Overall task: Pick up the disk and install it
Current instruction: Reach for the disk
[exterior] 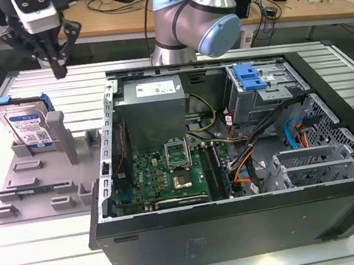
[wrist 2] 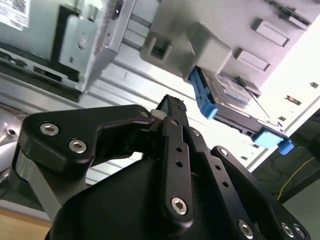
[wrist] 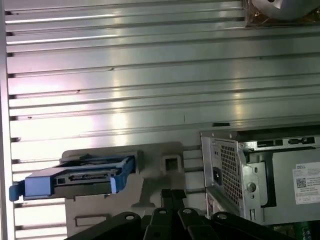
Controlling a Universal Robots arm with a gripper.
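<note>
My pincer (exterior: 60,71) hangs pressed together and empty near the upright disk (exterior: 28,127). I judge it stiff, weighty and fragile, best held by its blue-framed edges.

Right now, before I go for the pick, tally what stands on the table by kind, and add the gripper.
Disk: 1, upright in the holder
Grey holder: 1
Open computer case: 1
Gripper: 1, jaws shut, holding nothing, clear of the disk
Total: 4
</note>
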